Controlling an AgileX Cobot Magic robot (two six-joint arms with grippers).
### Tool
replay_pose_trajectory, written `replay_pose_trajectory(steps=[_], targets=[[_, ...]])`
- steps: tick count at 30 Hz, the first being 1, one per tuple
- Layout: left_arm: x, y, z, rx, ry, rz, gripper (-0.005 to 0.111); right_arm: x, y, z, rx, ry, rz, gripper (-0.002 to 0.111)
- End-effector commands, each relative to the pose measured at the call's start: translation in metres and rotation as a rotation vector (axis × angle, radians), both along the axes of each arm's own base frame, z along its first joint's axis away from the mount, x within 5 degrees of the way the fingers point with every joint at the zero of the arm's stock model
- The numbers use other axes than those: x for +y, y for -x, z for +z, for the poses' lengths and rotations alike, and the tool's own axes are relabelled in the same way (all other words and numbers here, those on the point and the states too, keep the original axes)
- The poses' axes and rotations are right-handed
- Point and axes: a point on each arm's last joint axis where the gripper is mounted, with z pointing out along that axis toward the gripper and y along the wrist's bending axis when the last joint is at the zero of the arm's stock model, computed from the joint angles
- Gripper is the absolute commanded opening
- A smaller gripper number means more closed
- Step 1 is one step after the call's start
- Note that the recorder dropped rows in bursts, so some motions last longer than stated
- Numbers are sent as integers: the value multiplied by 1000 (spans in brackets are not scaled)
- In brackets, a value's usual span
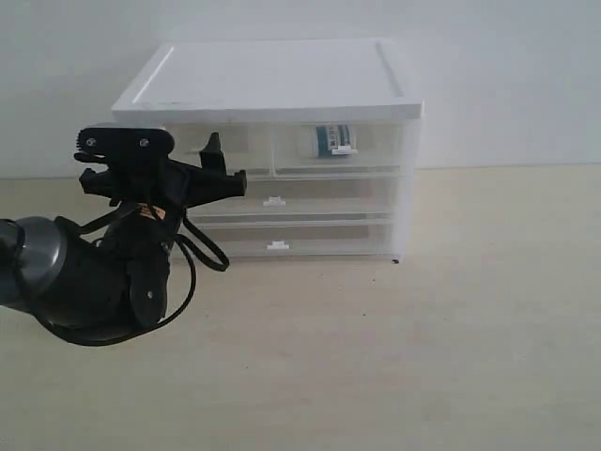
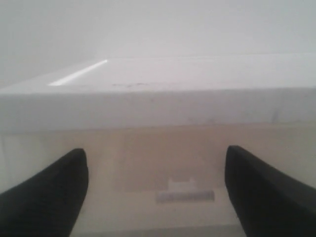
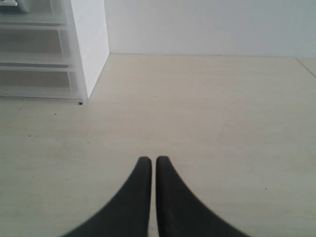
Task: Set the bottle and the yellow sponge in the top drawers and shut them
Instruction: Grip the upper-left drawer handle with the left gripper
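The bottle (image 1: 331, 141), with a teal label, lies inside the right one of the top drawers (image 1: 340, 150), which is pushed in flush. My left gripper (image 1: 225, 162) hovers right in front of the left top drawer (image 1: 246, 146). In the left wrist view the left gripper (image 2: 155, 153) is open and holds nothing, and the drawer's white tab handle (image 2: 182, 185) sits between its fingers (image 2: 54, 192). The yellow sponge does not show clearly in any view. My right gripper (image 3: 149, 159) is shut and empty, well above the bare table to the cabinet's right.
The white cabinet (image 1: 282, 80) stands at the back of the beige table (image 1: 423, 357), with two full-width drawers (image 1: 282, 202) under the top ones. Its corner (image 3: 89, 44) shows in the right wrist view. A white wall is behind.
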Motion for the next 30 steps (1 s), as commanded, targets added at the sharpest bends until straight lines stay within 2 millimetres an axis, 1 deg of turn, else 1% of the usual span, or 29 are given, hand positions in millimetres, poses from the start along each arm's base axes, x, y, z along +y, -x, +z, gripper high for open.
replay_pose_trajectory(steps=[1,3,4,5,6,7,10,12,15,18,21,23,24,26,28,29,30], targets=[[0,-9,8,-25,4,-7,70,0,0,-1,-4,-1,-1,1],[0,-9,5,10,3,-12,59,0,0,-1,-4,-1,-1,1],[0,-8,3,25,0,-15,43,0,0,-1,-4,-1,-1,1],[0,-8,2,28,-3,-16,33,0,0,-1,-4,-1,-1,1],[0,-5,0,34,-9,-19,12,0,0,-1,-4,-1,-1,1],[1,-3,-1,33,-13,-19,4,0,0,-1,-4,-1,-1,1],[4,7,-6,14,-30,2,4,0,0,-1,-4,-1,-1,1],[6,13,-12,38,-46,-1,4,0,0,-1,-4,-1,-1,1],[4,23,-16,61,-58,-20,4,0,0,-1,-4,-1,-1,1],[1,34,-14,69,-60,-45,4,0,0,-1,-4,-1,-1,1],[-2,41,-6,57,-53,-64,5,0,0,-1,-4,-1,-1,1],[-3,42,-3,48,-50,-71,10,0,0,-1,-4,-1,-1,1],[-4,42,-2,45,-53,-80,18,0,0,-1,-4,-1,-1,1],[-5,43,-2,41,-59,-93,39,0,0,-1,-4,-1,-1,1],[-5,43,-2,40,-60,-95,70,0,0,-1,-6,-1,-1,1],[-6,42,-2,38,-59,-95,82,0,0,-1,-6,-1,-1,1],[-6,42,-1,35,-57,-95,89,0,0,-1,-6,-1,-1,1]])
